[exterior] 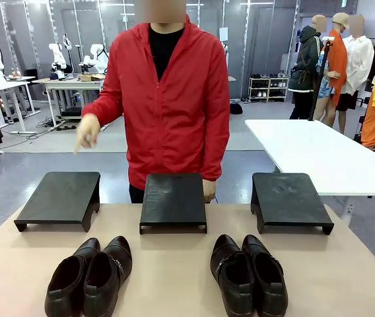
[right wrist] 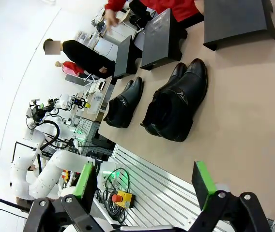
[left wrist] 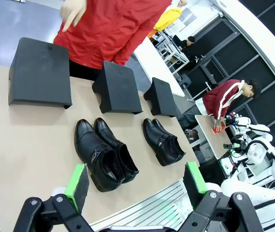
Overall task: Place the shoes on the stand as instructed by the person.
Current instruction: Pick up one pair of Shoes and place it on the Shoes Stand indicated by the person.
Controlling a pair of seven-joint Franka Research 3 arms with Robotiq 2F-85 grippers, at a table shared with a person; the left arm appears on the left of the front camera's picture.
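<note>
Two pairs of shiny black shoes sit near-side on the table, short of three bare stands, the person behind. Left gripper and right gripper both gape wide, holding nothing. Polished leather looks stiff yet slick; I'd pinch each shoe at the heel collar

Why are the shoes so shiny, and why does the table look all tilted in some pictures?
Front view: light makes soft bright spots on the toes of the left pair and right pair; the person's raised hand is a little blurry. Left wrist view: the tilted camera tips the table sideways. Right wrist view: the upper-left corner is washed out white.
</note>
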